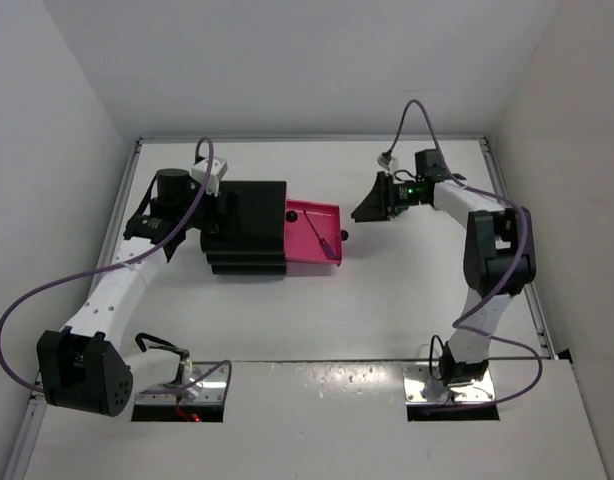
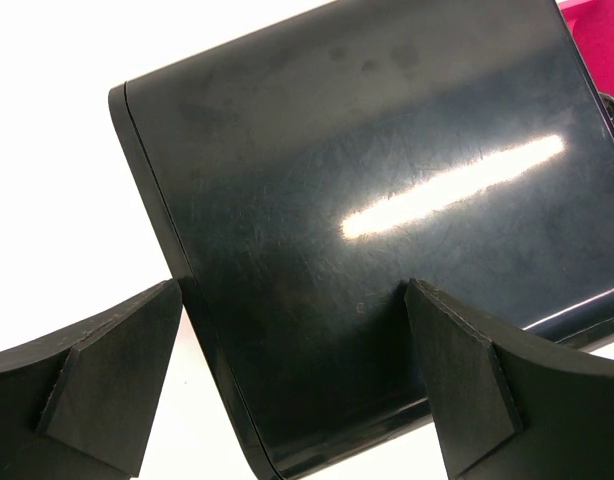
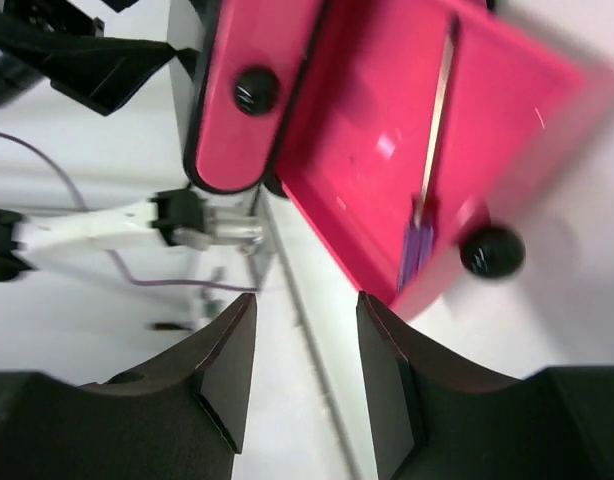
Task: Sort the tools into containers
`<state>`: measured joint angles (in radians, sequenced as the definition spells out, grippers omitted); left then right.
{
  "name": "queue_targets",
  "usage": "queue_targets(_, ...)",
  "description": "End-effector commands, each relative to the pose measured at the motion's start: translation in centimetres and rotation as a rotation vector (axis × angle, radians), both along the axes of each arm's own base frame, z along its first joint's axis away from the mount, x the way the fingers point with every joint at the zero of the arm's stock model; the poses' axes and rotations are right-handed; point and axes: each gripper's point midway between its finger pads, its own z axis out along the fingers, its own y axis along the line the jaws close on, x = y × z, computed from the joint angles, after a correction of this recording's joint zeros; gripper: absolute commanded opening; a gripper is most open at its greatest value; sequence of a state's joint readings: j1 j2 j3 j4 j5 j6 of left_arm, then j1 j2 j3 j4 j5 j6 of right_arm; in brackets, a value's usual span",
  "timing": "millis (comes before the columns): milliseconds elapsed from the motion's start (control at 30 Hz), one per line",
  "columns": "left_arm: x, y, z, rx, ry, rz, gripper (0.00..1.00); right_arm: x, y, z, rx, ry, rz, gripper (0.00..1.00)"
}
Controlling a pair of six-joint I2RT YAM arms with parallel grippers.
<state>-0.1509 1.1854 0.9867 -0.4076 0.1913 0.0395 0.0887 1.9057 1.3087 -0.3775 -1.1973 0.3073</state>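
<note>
Screwdriver (image 1: 322, 240) in open drawer (image 1: 324, 214); no other tools in view. Probably only closing remains. Left claw (image 2: 292, 300) spread at cabinet (image 1: 252, 215), right claw (image 3: 305, 305) spread, empty.

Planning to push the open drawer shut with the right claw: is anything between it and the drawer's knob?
Nothing visible. Only bare table lies between the right claw and the knob on the open drawer; the purple screwdriver lies inside it.
</note>
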Motion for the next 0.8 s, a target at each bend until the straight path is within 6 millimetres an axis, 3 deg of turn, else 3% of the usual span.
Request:
queue_targets(0,-3.0,-0.7,-4.2,0.002,0.191,-0.047,0.99,-2.1,0.4,-1.8,0.108,0.206,0.031,0.45)
queue_targets(133,-3.0,-0.7,-4.2,0.002,0.191,-0.047,0.99,-3.0,0.0,-4.7,0.113,0.346,0.021,0.45)
queue_targets(400,-3.0,-0.7,-4.2,0.002,0.191,-0.047,0.99,-2.3,-1.4,-8.9,0.102,0.432,-0.031,0.46)
queue_targets(767,-2.9,-0.7,-4.5,0.004,0.200,-0.047,0.99,-0.6,-1.0,-10.5,0.104,0.432,-0.048,0.51)
